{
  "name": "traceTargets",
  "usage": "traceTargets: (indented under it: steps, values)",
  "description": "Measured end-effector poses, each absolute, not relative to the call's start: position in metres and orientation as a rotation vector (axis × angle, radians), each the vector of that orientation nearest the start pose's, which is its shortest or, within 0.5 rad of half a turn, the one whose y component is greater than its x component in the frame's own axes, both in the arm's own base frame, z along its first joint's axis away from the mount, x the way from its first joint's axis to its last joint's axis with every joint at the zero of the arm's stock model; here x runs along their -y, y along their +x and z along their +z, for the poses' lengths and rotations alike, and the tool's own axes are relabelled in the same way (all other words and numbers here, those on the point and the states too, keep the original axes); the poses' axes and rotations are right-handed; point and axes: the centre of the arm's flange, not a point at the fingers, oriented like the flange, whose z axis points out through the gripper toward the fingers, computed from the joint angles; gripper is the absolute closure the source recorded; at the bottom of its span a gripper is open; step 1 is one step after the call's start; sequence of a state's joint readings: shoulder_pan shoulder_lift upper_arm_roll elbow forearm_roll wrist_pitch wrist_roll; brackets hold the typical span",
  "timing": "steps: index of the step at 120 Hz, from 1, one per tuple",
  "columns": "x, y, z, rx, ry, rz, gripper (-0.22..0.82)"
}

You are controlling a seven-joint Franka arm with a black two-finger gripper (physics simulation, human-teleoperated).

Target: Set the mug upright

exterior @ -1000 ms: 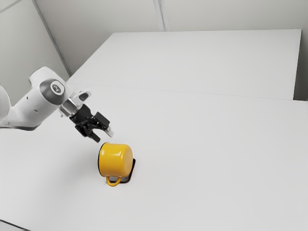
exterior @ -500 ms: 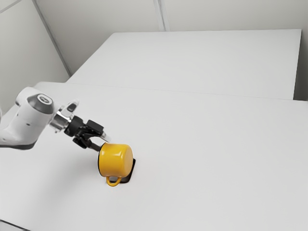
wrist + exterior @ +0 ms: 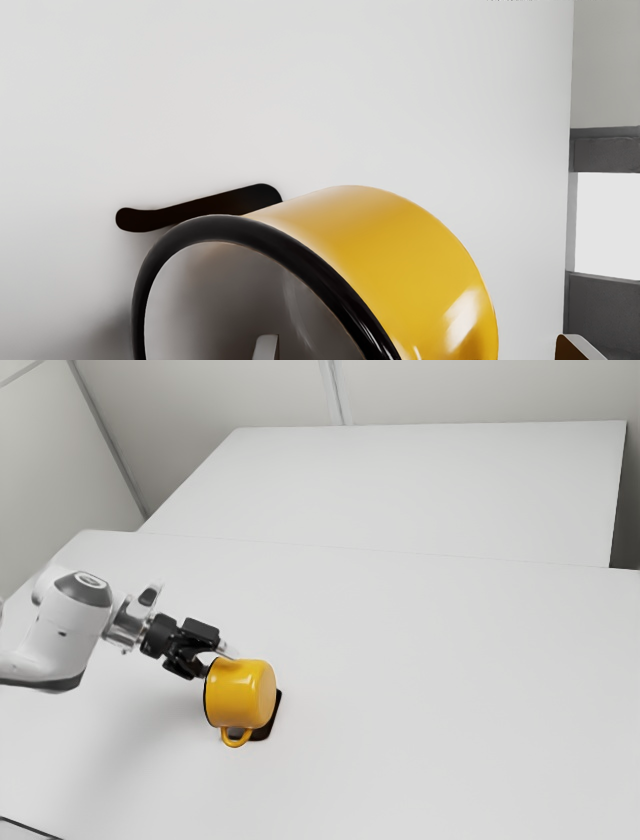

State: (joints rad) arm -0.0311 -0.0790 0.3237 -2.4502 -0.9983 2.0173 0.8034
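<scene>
The open gripper [image 3: 216, 662] has brought one finger [image 3: 267, 347] to the mouth of the yellow mug [image 3: 240, 695], lying sideways on the worktop [image 3: 400, 660], exterior view's lower left, apparently readying a righting grip.

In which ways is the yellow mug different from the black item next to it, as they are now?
The yellow mug is yellow outside with a black rim; the black item looks dark all over. The mug is round and hollow, lying on its side with its mouth toward the gripper; the black item looks low and narrow, partly hidden by the mug. Both are on the white table.
</scene>
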Motion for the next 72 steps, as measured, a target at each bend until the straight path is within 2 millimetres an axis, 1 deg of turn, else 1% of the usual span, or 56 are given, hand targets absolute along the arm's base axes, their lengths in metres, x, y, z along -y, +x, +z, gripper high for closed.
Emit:
traceTargets:
  steps: [21, 44, 64, 72]
  values:
    - [-0.076, 0.445, 0.326, -0.114, 2.229, 0.207, 0.0]
    - [-0.071, 0.442, 0.323, -0.116, 2.203, 0.225, 0.0]
    - [-0.068, 0.444, 0.325, -0.107, 2.187, 0.249, 0.14]
    - [-0.067, 0.444, 0.326, -0.106, 2.18, 0.257, 0.21]
